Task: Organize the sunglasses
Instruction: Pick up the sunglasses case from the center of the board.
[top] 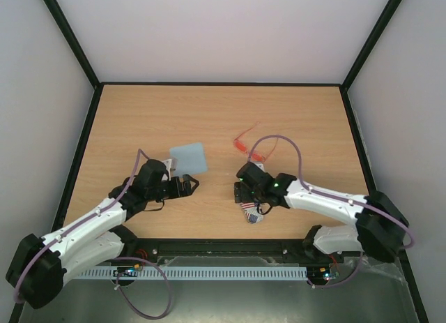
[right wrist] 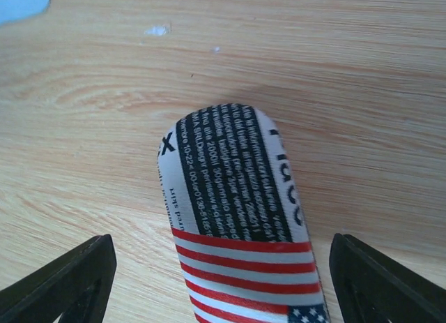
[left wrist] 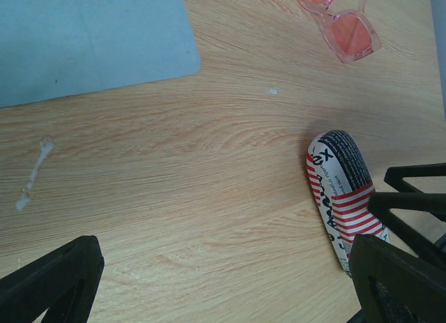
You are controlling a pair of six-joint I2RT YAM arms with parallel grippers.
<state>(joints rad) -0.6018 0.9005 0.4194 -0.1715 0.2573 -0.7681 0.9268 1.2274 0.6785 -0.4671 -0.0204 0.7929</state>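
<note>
Two hands hung over the worktop (top: pixel 139 114), both spread wide. The right hand (top: pixel 245 201) straddled the flag-patterned case (right wrist: pixel 244 225), one finger on either side, with bare wood showing between each finger and the case, so it gripped nothing. The sunglasses (top: pixel 249 147) lay beyond the case toward the far edge, well apart from it and untouched. A light blue cloth (top: pixel 189 158) lay beyond and left of the case. The left hand (top: pixel 188 186) hovered left of the case, empty.
</note>
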